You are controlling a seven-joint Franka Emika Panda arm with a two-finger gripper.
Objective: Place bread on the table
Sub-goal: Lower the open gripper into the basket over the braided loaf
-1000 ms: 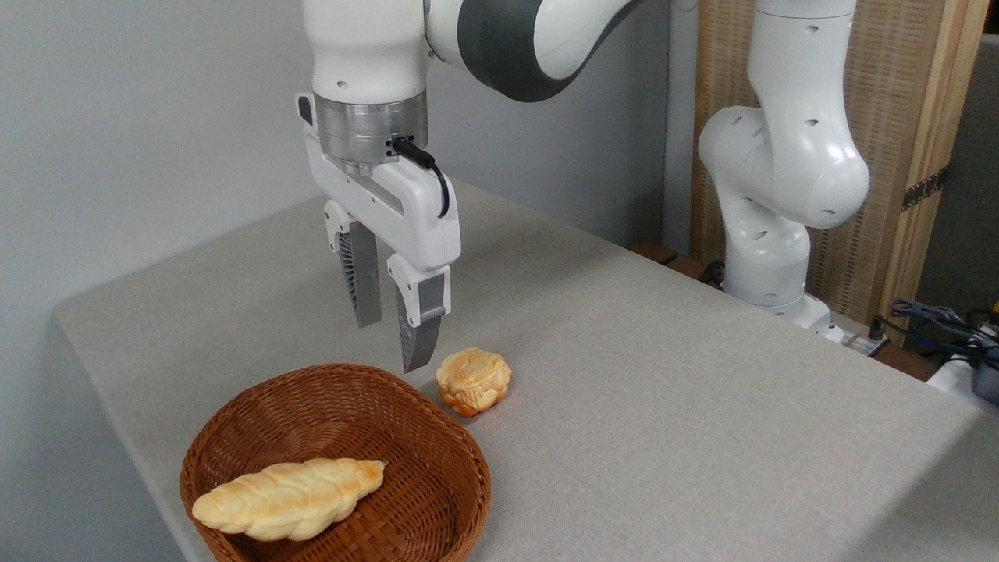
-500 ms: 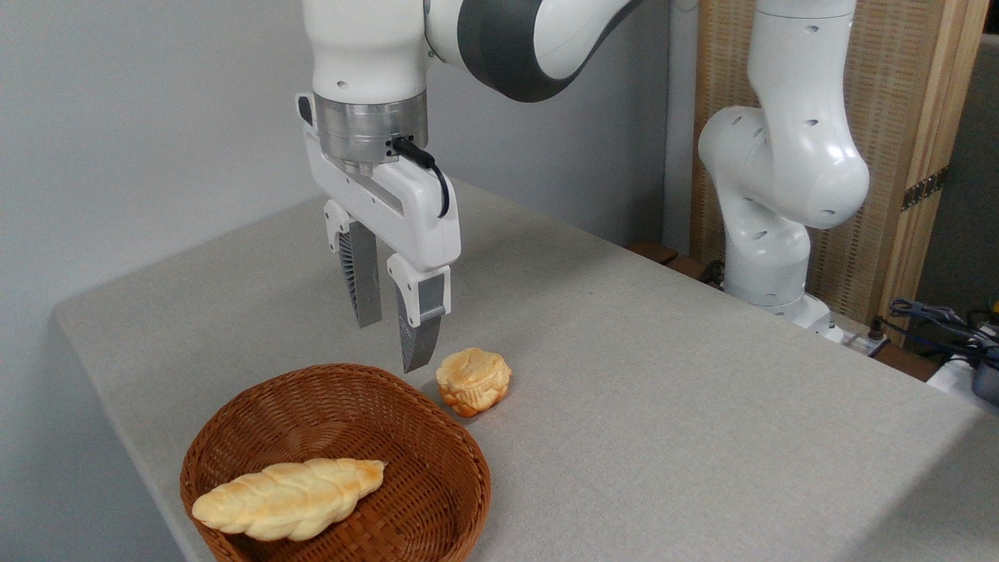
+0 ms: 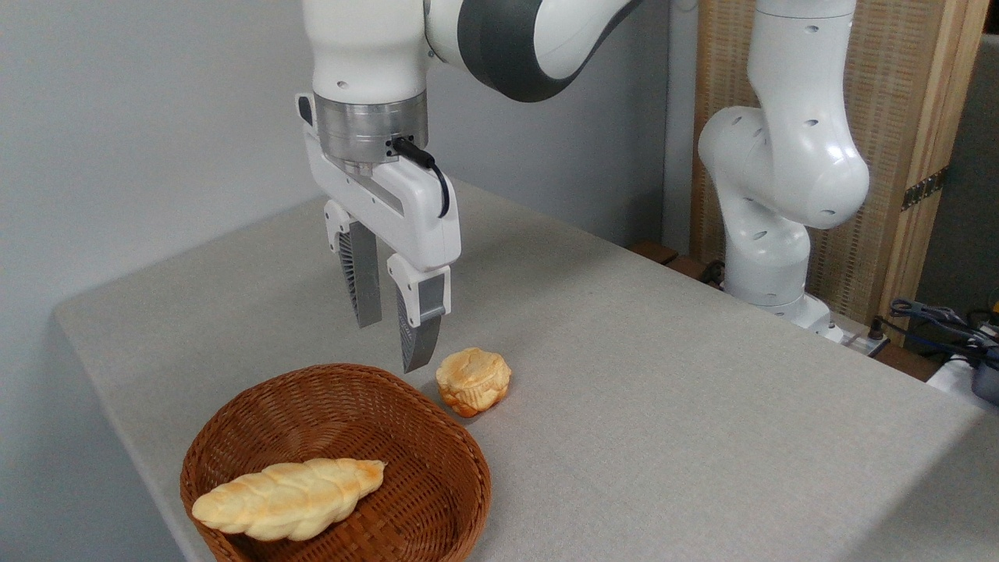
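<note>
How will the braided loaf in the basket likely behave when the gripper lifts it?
The bread looks puffy, so probably light and squashy. Being long and tapered, it may tilt if gripped off-centre. It leans on the basket wall, so it could drag there.

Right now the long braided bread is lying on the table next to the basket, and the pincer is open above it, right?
Not quite: the camera view shows the bread lying inside the basket, not on the table.
</note>
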